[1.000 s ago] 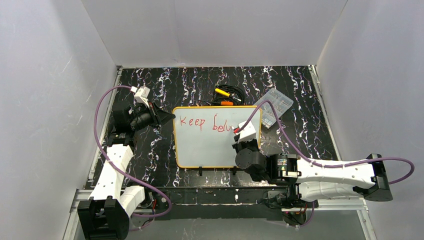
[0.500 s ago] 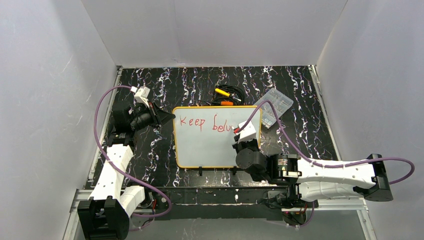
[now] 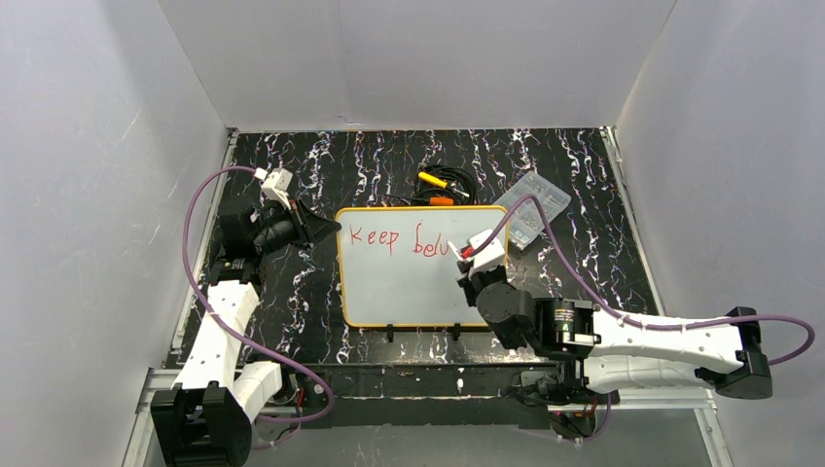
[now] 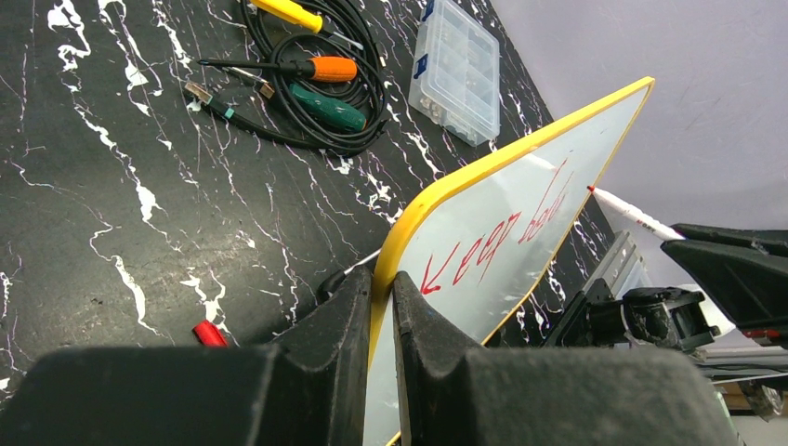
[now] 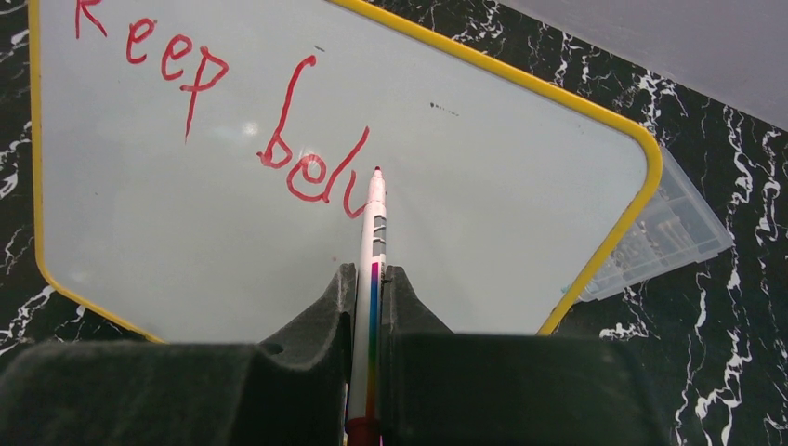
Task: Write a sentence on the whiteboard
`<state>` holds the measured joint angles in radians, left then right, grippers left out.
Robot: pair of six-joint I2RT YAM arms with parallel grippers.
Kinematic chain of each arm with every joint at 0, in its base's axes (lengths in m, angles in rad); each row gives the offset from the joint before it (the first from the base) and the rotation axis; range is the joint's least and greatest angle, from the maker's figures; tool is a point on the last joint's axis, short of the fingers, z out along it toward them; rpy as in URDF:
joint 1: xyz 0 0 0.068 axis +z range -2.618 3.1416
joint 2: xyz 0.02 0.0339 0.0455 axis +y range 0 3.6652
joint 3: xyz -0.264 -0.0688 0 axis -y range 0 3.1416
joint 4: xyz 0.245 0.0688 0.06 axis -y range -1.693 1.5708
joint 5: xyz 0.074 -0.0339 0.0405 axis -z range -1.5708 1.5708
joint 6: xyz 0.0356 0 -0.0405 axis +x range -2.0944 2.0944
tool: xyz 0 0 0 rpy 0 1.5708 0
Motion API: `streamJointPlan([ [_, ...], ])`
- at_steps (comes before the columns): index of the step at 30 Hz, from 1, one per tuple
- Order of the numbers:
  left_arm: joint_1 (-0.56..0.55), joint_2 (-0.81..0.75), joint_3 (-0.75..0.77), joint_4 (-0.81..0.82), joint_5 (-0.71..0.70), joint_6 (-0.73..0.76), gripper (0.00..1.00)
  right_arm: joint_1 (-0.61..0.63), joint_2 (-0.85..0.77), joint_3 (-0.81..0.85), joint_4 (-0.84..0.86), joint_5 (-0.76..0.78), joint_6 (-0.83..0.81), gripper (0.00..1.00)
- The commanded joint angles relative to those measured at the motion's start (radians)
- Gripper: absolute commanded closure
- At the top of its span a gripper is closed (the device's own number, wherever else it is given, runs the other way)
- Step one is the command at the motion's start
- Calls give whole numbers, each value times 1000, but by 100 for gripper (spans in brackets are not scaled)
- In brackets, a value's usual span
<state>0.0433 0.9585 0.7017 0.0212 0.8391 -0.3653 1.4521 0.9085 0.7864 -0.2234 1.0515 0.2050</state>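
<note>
The whiteboard (image 3: pixel 409 287) is held at a tilt above the middle of the table with its yellow rim and two black clips at the near edge. Red lettering, the sentence (image 3: pixel 394 240), reads "Keep belu" along its top. My left gripper (image 4: pixel 383 279) is shut on the whiteboard's (image 4: pixel 502 251) left rim, one finger on each face. My right gripper (image 5: pixel 370 274) is shut on a white marker (image 5: pixel 374 223) with a rainbow stripe. The marker's red tip sits just right of the last stroke of the sentence (image 5: pixel 232 121). I cannot tell if it touches the whiteboard (image 5: pixel 483 214).
A clear plastic box (image 3: pixel 533 206) lies at the board's far right corner. Screwdrivers and a coil of black cable (image 3: pixel 440 187) lie just beyond the board. A red cap (image 4: pixel 209 333) rests on the table near my left gripper. White walls enclose three sides.
The right arm's wrist has risen slightly and its elbow has swung right, moving the marker a little. The left arm has not moved.
</note>
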Motion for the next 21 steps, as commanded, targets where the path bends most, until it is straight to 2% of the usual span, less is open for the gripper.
streamJointPlan([
  [1,-8,0,18,-43,21,15,100,-78,-40,-32,132,-97,-84,99],
  [4,-8,-1,15,-45,19,19,100,-138,-62,-42,157,-177,-97,99],
  [14,-8,16,21,-50,21,22,100,-141,-172,-82,64,-190,-30,99],
  [21,-8,17,21,-50,22,20,100,-141,-153,-81,41,-219,-14,99],
])
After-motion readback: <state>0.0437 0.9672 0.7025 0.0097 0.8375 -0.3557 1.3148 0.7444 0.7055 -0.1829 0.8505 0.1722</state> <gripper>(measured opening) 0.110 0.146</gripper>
